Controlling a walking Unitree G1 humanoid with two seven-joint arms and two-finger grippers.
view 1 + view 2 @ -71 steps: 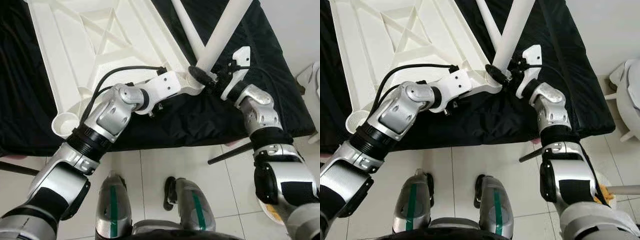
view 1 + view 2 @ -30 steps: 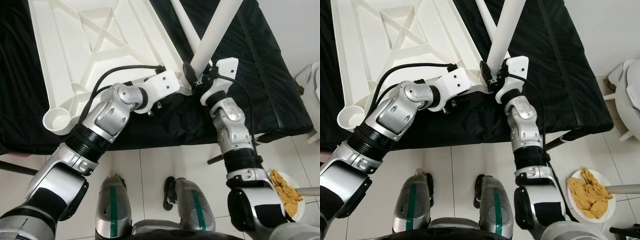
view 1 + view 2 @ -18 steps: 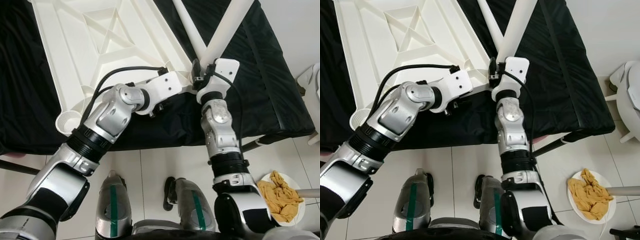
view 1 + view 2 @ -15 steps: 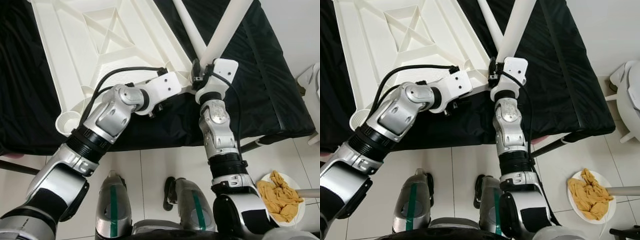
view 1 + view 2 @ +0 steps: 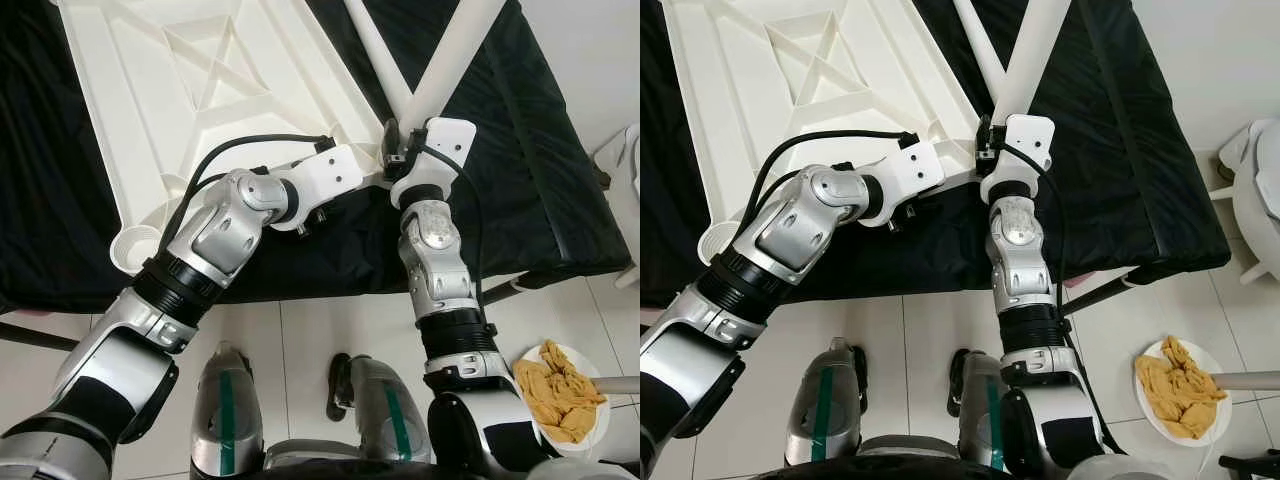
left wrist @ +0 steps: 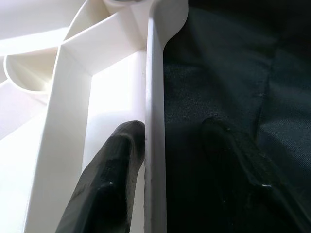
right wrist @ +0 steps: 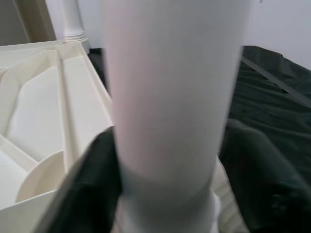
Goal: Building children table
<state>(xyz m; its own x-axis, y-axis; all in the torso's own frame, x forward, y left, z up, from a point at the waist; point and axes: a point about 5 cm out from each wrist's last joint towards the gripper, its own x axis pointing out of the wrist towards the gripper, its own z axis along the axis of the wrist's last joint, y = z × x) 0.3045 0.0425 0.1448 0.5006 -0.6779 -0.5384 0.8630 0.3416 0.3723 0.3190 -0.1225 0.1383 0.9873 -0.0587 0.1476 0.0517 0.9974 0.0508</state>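
A black cloth (image 5: 520, 150) covers most of the upper half of the left eye view, stopping short of the right edge, and on its upper left lies the white tabletop (image 5: 160, 110), turned underside up so its ribs and a crossed brace show (a round leg socket sits at its lower left corner). Below the cloth, pale floor tiles (image 5: 330, 330) run across the bottom of the frame, where the robot's own feet stand at lower centre. A white table leg (image 5: 452, 55) rises slanting from just right of centre to the top edge, its foot seated at the tabletop's near corner; a second white leg (image 5: 372, 45) crosses behind it toward the upper centre. The right pincer (image 7: 165, 160) is clamped on the table leg near its base, one black finger on each side of the tube in the right wrist view. The left pincer (image 6: 165, 160), reaching from the lower left to centre frame, straddles the tabletop's thin edge wall, one finger (image 6: 114, 170) touching its inner face and the other on the cloth side; whether it squeezes the wall I cannot tell. At the lower right corner a white plate (image 5: 590, 435) on the floor holds a crumpled yellow cloth (image 5: 555, 385).
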